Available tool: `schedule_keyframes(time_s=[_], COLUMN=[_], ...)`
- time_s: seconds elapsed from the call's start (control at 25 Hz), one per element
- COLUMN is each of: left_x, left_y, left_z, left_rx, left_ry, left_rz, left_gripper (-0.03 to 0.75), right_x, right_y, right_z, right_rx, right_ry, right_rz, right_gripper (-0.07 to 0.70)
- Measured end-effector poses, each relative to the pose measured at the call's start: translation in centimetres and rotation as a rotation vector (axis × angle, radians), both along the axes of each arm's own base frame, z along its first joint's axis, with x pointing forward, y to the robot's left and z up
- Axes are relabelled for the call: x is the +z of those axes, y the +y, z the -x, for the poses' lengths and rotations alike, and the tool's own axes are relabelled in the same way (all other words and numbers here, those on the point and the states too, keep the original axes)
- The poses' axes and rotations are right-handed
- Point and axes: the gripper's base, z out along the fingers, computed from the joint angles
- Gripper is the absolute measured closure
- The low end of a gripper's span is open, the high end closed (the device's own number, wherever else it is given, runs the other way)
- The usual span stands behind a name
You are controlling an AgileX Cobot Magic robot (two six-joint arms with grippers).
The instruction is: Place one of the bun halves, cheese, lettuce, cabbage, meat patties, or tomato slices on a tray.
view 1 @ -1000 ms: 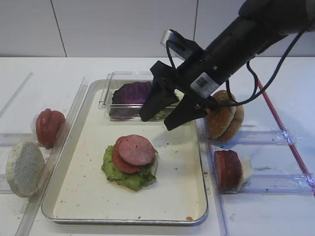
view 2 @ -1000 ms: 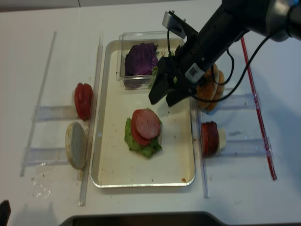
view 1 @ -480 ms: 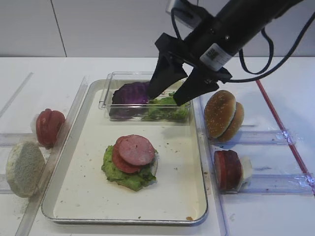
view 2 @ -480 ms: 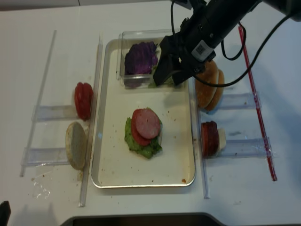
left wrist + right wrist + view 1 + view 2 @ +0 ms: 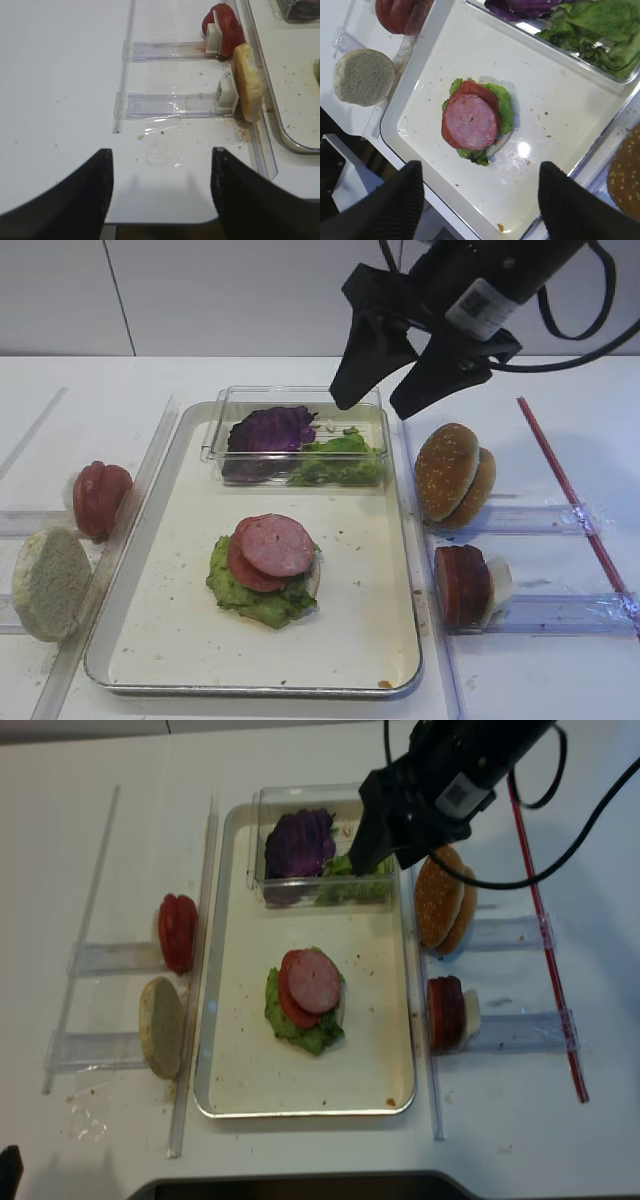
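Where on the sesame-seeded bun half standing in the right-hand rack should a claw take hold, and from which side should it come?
Probably from above, pinching across its thin dimension: one finger on the seeded crust, one on the back. The sesame bun half stands on edge in the clear rack, leaning against a second bun half, so its top rim is free, though the back gap is tight. The right claw is open.

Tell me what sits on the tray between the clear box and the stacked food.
Nothing: in the exterior high view, only bare, crumb-speckled tray floor separates the clear box from the stack.
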Motion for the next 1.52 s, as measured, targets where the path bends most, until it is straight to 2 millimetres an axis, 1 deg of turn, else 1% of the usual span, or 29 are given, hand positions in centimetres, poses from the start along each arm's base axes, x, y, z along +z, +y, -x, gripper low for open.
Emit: schedule_keyframes(time_s=[0.2, 0.44, 0.6, 0.72, 0.84, 0.96, 1.0, 1.16, 1.32, 1.4, 1.52], left_x=[0.0, 0.0, 0.0, 0.0, 0.1, 0.1, 0.1, 0.1, 0.0, 0.0, 0.0], left_y=[0.0, 0.0, 0.0, 0.0, 0.0, 0.0, 0.0, 0.0, 0.0, 0.0, 0.0], left_z=[0.0, 0.0, -0.6, -1.0, -1.1, -1.1, -1.1, -0.9, -0.5, -0.2, 0.0], left_rx=[0.000, 0.000, 0.000, 0.000, 0.000, 0.000, 0.000, 0.000, 0.000, 0.000, 0.000], left_ry=[0.000, 0.000, 0.041, 0.074, 0.077, 0.077, 0.077, 0.064, 0.032, 0.012, 0.002], left_rz=[0.000, 0.000, 0.000, -0.001, -0.001, -0.001, -0.001, 0.000, 0.000, 0.000, 0.000], left_gripper=[0.304, 0.304, 0.304, 0.304, 0.304, 0.304, 0.304, 0.304, 0.304, 0.304, 0.304], right_x=[1.2, 2.0, 2.2, 2.2, 2.6, 2.9, 3.1, 4.2, 5.5, 5.6, 5.2], right_y=[-0.8, -2.4, -4.7, -7.1, -9.6, -11.3, -11.6, -12.6, -13.0, -13.0, -13.1], right_z=[0.9, 1.4, 0.6, -0.1, -0.4, -0.4, -0.3, 0.6, 2.0, 3.0, 4.5], right_rx=[-0.031, -0.075, -0.152, -0.226, -0.297, -0.347, -0.356, -0.390, -0.408, -0.409, -0.414], right_ry=[-0.032, -0.084, -0.091, -0.093, -0.110, -0.123, -0.128, -0.163, -0.205, -0.210, -0.193], right_rz=[0.051, 0.171, 0.201, 0.223, 0.259, 0.283, 0.284, 0.302, 0.311, 0.311, 0.314], right_gripper=[0.135, 0.135, 0.141, 0.143, 0.144, 0.144, 0.144, 0.144, 0.144, 0.144, 0.144])
